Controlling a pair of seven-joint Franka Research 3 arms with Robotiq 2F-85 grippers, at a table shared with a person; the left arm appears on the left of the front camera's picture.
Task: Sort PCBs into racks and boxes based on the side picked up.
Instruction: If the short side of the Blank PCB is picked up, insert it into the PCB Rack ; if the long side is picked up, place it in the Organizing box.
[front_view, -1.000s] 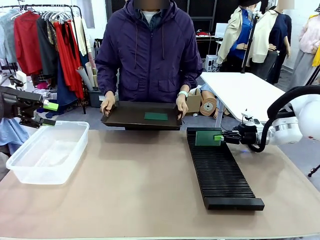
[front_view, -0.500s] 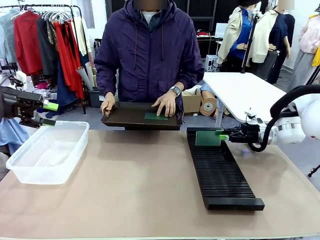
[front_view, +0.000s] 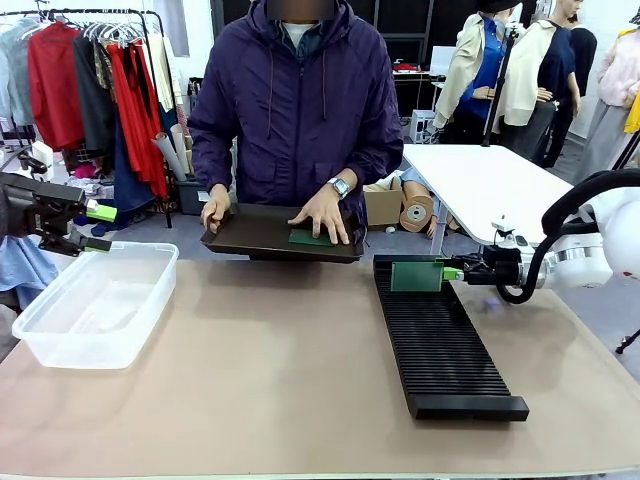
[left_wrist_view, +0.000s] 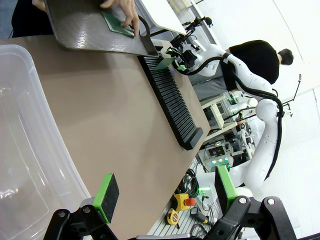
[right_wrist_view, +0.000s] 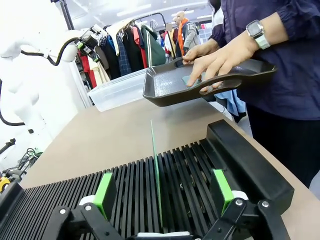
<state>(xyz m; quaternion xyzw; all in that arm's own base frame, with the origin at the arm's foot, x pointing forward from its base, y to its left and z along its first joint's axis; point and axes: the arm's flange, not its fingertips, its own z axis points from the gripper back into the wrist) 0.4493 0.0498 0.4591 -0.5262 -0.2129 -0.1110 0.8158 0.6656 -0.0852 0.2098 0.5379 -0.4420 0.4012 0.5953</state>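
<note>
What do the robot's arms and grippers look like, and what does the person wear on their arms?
The right arm is white and rounded, with a black cable looping along it. The left gripper and right gripper are black with green pads. The person has purple jacket sleeves and a wristwatch.
</note>
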